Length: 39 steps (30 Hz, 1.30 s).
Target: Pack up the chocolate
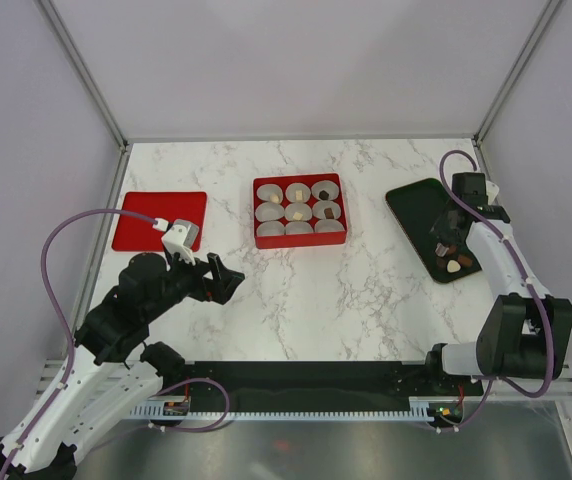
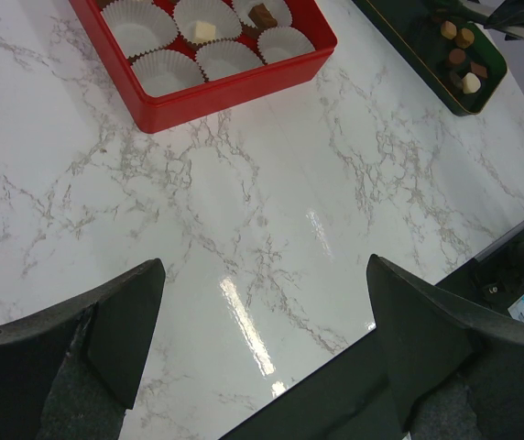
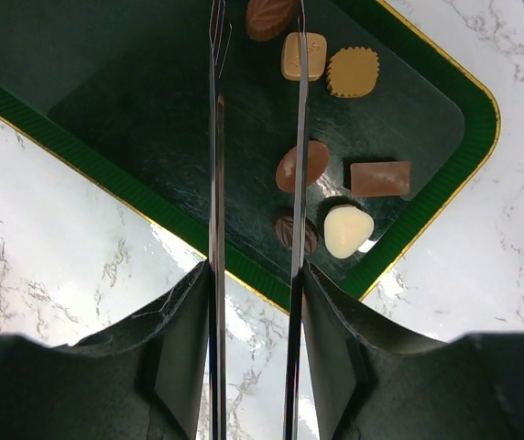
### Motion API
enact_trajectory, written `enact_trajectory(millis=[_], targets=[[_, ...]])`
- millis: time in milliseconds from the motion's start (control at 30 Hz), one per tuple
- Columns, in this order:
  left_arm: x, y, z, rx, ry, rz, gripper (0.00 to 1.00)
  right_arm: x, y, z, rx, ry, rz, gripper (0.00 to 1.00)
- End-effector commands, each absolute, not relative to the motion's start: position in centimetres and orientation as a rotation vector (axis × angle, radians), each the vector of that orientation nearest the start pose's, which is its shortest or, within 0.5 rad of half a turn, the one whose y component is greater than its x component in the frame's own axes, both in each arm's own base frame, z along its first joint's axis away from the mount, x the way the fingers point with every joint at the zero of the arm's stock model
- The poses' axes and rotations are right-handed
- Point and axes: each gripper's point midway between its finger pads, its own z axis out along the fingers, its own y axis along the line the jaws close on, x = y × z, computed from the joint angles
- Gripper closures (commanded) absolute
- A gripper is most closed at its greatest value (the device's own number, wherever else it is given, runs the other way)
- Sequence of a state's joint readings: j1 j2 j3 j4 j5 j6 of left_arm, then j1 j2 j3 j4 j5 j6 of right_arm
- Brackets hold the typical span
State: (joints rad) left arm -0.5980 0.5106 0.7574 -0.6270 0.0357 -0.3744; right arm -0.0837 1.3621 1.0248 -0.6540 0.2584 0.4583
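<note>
choc (image 3: 299,166) brown, tan & cream; tray (image 3: 106,82) dk green w/ gold edge; box (image 1: 299,241) red; table (image 1: 346,290) white, grey veins.

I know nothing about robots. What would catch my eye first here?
The bright red box at the middle of the marble table, a few of its white paper cups already filled. Then the dark green tray on the right with assorted chocolates, and the right arm's thin metal jaws standing apart over it.
</note>
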Motion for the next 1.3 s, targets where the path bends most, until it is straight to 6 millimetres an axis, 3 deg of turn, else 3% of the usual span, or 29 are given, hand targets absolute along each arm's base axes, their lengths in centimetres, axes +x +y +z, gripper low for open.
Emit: enact_trajectory(millis=[0,767,1267], targets=[[17.8,-14.9,23.2,0.246,1.994,-0.675,0.0,33.2,-5.2,12.2,0.746,2.37,-0.122,0.5],[17.8,-14.9,23.3,0.246,1.99,-0.676,0.0,34.4,-4.8,10.7,0.701,2.417,-0.087,0.54],[17.9,-14.9,23.2,0.246,1.993,-0.675,0.0,34.4,-1.9,13.9,0.62,2.371,0.123,0.63]])
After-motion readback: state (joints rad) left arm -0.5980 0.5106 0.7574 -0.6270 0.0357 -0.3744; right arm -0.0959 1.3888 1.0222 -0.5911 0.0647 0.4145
